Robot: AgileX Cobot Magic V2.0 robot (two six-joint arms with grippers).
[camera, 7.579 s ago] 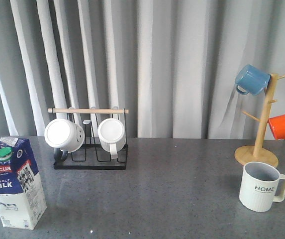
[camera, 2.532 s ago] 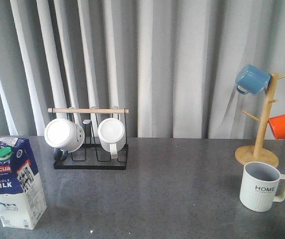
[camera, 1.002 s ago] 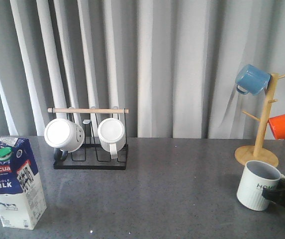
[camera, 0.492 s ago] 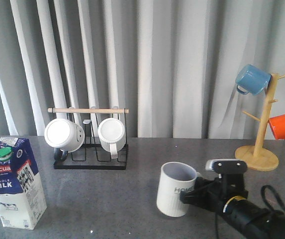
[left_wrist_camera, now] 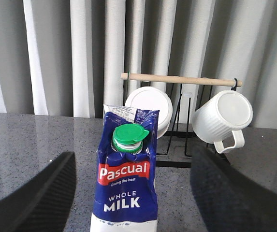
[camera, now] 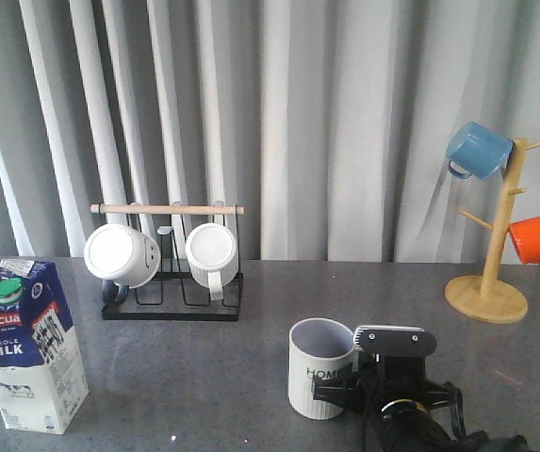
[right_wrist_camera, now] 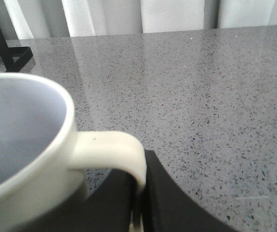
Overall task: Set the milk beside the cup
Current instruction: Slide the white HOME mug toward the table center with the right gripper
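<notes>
The milk (camera: 29,344), a blue-and-white carton with a green cap, stands upright at the table's front left. It also shows in the left wrist view (left_wrist_camera: 127,179), between the two open fingers (left_wrist_camera: 34,193) of my left gripper (left_wrist_camera: 131,203), apart from both. The cup (camera: 319,367), a ribbed off-white mug with "HOME" lettering, is at the table's front middle. My right gripper (camera: 359,381) is shut on the cup's handle (right_wrist_camera: 111,154). In the right wrist view the cup's rim and lilac inside (right_wrist_camera: 17,125) fill the left side. The cup rests on the table.
A black wire rack (camera: 171,287) with a wooden bar holds two smooth white mugs (camera: 121,254) at the back left. A wooden mug tree (camera: 496,245) at the back right carries a blue mug (camera: 477,151) and an orange mug (camera: 536,237).
My right gripper has taken the cup by its handle and carried it from the right side leftward to the front middle. The milk has not moved.
</notes>
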